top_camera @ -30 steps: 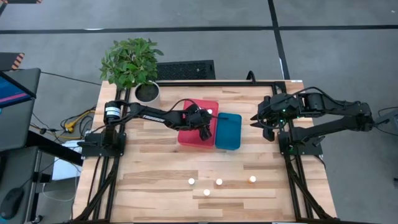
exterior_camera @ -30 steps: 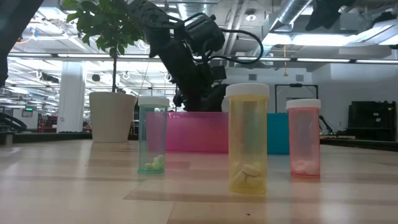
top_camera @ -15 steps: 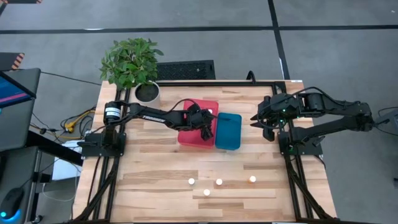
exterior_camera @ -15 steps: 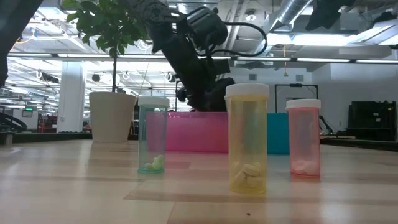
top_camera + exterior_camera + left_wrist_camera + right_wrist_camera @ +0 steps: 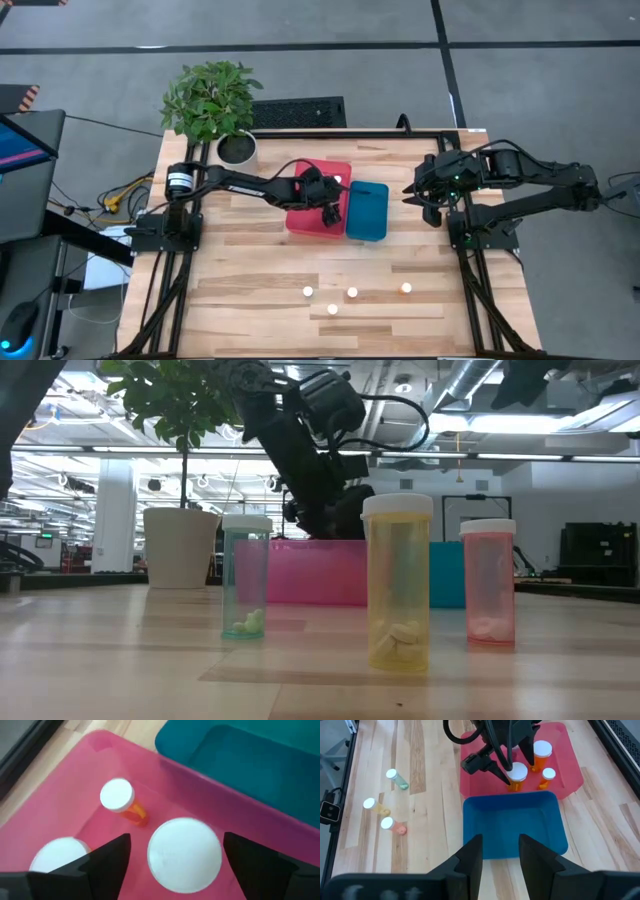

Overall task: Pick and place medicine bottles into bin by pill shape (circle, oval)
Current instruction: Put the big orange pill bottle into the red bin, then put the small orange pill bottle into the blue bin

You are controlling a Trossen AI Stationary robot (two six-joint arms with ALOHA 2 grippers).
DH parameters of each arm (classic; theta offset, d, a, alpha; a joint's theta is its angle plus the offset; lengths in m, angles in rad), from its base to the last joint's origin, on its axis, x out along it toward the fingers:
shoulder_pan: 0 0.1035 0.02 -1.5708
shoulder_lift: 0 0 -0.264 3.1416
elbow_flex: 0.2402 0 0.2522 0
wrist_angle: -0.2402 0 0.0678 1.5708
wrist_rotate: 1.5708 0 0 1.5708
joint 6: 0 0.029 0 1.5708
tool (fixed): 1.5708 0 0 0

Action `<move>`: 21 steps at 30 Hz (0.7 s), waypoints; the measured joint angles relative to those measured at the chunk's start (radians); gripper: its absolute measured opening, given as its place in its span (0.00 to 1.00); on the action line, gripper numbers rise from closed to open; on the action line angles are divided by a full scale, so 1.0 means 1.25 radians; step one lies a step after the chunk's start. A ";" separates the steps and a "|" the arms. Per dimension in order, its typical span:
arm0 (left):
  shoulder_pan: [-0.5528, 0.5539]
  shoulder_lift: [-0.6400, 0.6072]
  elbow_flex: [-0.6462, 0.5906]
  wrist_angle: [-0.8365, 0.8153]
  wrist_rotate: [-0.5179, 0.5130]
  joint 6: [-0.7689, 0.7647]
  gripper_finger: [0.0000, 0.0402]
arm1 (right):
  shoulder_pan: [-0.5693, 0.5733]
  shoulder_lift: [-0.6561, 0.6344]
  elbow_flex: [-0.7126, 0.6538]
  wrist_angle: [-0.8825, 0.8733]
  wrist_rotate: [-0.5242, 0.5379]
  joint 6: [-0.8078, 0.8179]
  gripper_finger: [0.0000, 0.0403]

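From left to right, we saw the left gripper (image 5: 512,770) with jaws apart around a white-capped amber bottle (image 5: 184,851) standing in the pink plastic bin (image 5: 303,218), then the empty blue bin (image 5: 367,210), then the right gripper (image 5: 501,851), jaws apart, waiting aside.

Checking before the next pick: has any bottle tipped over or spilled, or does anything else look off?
Nothing stands out. The three bottles in the pink bin stand upright with caps on, and those visible on the table do too. The blue bin is empty. The left tool straddles one bottle, jaws open.
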State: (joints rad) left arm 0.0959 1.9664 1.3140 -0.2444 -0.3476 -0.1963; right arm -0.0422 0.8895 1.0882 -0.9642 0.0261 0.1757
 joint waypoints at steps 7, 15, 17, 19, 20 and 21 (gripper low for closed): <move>-0.001 -0.055 0.000 -0.027 -0.015 0.000 0.79 | 0.012 -0.001 0.000 -0.051 -0.003 0.076 0.34; -0.016 -0.115 0.000 -0.029 -0.036 0.007 0.79 | 0.170 -0.085 -0.095 -0.146 -0.002 0.397 0.34; -0.022 -0.125 0.000 -0.024 -0.037 0.007 0.79 | 0.253 -0.126 -0.158 -0.117 -0.001 0.528 0.34; -0.030 -0.130 0.000 -0.021 -0.046 0.007 0.79 | 0.348 -0.165 -0.226 -0.053 0.003 0.646 0.34; -0.032 -0.132 0.000 -0.021 -0.048 0.007 0.79 | 0.400 -0.181 -0.261 -0.017 0.015 0.698 0.34; -0.035 -0.133 0.000 -0.023 -0.047 0.007 0.79 | 0.448 -0.192 -0.297 0.026 0.033 0.748 0.34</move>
State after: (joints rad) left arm 0.0523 1.8000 1.3140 -0.2735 -0.4068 -0.1875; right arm 0.5182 0.6500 0.7167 -0.9319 0.0674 1.1107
